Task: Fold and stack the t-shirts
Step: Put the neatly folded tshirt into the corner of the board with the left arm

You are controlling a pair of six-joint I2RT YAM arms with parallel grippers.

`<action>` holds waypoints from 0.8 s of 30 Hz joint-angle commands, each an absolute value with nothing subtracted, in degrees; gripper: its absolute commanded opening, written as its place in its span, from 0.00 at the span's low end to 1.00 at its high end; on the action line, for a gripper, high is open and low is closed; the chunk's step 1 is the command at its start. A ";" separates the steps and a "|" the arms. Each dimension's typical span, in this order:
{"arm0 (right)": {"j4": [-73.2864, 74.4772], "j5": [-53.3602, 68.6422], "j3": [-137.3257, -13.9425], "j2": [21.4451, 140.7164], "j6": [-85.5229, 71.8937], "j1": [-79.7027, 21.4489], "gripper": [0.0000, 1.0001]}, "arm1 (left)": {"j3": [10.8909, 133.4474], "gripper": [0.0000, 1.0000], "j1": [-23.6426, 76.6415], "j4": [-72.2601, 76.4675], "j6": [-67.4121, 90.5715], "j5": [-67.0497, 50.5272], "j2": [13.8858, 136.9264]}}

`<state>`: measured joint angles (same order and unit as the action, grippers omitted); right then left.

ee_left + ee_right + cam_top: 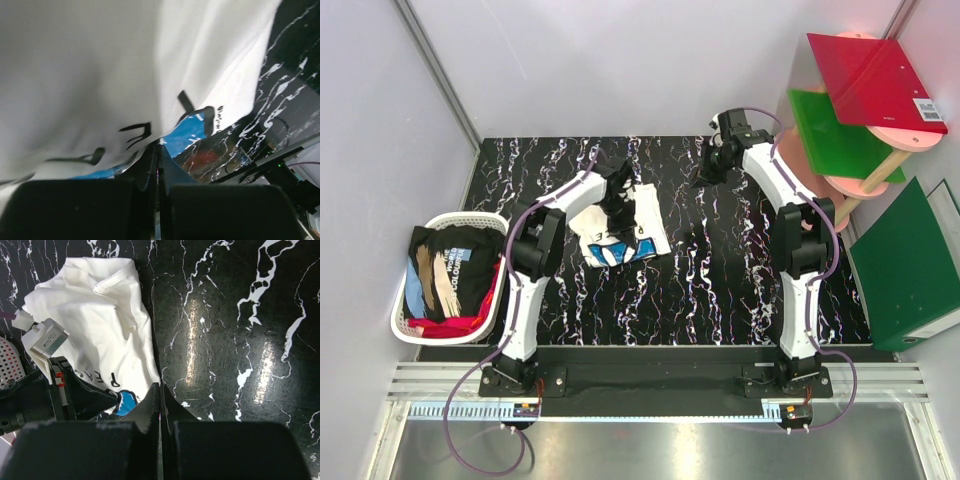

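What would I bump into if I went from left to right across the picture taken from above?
white basket full of clothes → cream-white t-shirt → right gripper → red board

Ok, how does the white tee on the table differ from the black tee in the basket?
The white tee lies in a small, rumpled bundle on the table; the black tee sits bunched in the basket atop other shirts. The white tee shows blue print; the black tee has tan streaks. Neither is neatly folded.
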<state>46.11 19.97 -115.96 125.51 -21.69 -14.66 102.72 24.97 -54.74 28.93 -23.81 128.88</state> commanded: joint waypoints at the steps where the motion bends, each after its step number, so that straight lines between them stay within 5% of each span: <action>1: 44.12 19.42 -116.10 121.82 -21.27 -14.06 0.00 | 107.66 0.00 23.91 -64.67 27.68 -13.29 131.39; 15: 43.86 22.06 -115.05 121.91 -21.80 -13.89 0.00 | 106.34 0.00 7.49 -65.92 29.27 -7.47 131.13; 24: 43.51 22.68 -112.33 120.94 -21.89 -13.89 0.00 | 109.86 0.00 6.85 -61.97 26.72 -17.22 126.22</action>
